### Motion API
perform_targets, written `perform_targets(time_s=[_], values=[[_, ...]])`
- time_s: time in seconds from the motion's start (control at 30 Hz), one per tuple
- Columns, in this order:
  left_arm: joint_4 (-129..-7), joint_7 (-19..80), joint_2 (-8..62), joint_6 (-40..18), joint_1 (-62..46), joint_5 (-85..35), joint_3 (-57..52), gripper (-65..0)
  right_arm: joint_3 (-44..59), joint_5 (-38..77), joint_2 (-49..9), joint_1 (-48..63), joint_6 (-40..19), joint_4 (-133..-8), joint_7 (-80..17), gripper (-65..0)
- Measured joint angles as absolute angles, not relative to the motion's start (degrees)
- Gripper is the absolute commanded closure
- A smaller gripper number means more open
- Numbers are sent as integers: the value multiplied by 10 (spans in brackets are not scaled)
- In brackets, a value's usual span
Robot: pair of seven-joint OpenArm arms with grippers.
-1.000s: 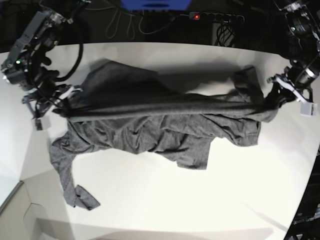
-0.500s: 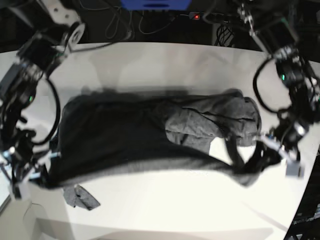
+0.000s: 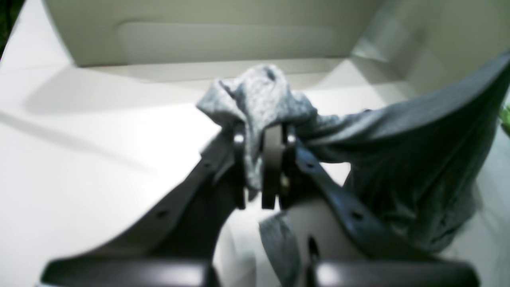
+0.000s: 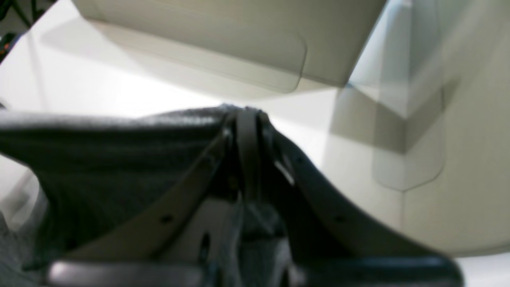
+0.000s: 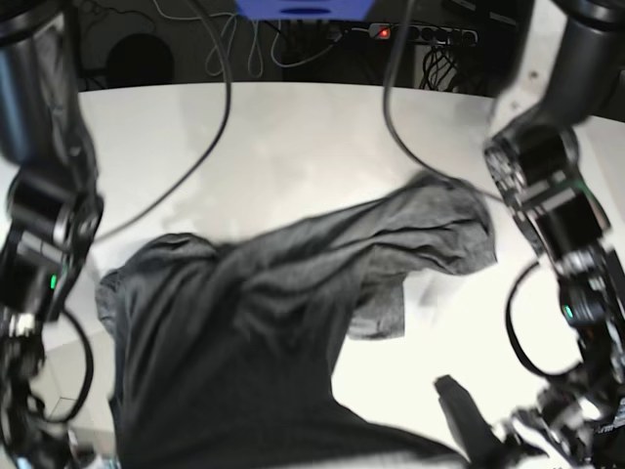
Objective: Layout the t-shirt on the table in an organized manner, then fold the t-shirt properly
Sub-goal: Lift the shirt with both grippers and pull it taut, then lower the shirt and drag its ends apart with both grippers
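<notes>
The dark grey t-shirt (image 5: pixel 244 332) hangs stretched from the middle of the white table (image 5: pixel 293 147) toward its near edge, with one bunched part (image 5: pixel 439 230) still resting at the right. In the left wrist view, my left gripper (image 3: pixel 261 139) is shut on a crumpled fold of the t-shirt (image 3: pixel 259 95), and the cloth runs taut to the right. My right gripper (image 4: pixel 247 119) is shut on the shirt's edge (image 4: pixel 119 159), which stretches off to the left. In the base view both fingertip pairs are hidden low at the frame's bottom corners.
Both arms (image 5: pixel 547 195) (image 5: pixel 44 225) lean in over the table's sides, and black cables (image 5: pixel 220 117) trail across its back. A blue box (image 5: pixel 303 8) and a power strip (image 5: pixel 420 33) sit behind the table. A pale panel (image 3: pixel 223 40) lies ahead of both wrists.
Both grippers have pulled the held shirt edge from the far side toward the near edge. The cloth has swung forward and now spreads lengthwise down the table.
</notes>
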State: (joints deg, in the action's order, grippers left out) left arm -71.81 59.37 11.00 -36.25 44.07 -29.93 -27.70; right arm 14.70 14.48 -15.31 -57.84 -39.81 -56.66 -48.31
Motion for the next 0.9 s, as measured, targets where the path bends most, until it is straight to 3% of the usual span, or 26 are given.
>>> perform_targets(time_s=[0.2,0.3,0.47,0.63,0.77,0.9], values=[[-646,552,136,-362,551,-307,-274,-1,126,108,-141,-718,-402,-444,-384,0],[-636,556,146,-358,583,-301,-279,-1,127,120,-154,-736,-402,-413,-322,0],[-654,576,149,-362,594,-316,-279,-1,127,106,-176,-712,-403,-403,-347,0],[-721,607,149,-362,528,-352,-280,-1,175,175,-244,-715,-397,-414,-353,0],[-763,621,124,-365,432,-350,-279,-1,199,220,-267,-592,-389,-473,-420,0],[-817,620,122,-364,349,-352,-316,-1,196,225,-221,-408,-392,-613,-461,0]])
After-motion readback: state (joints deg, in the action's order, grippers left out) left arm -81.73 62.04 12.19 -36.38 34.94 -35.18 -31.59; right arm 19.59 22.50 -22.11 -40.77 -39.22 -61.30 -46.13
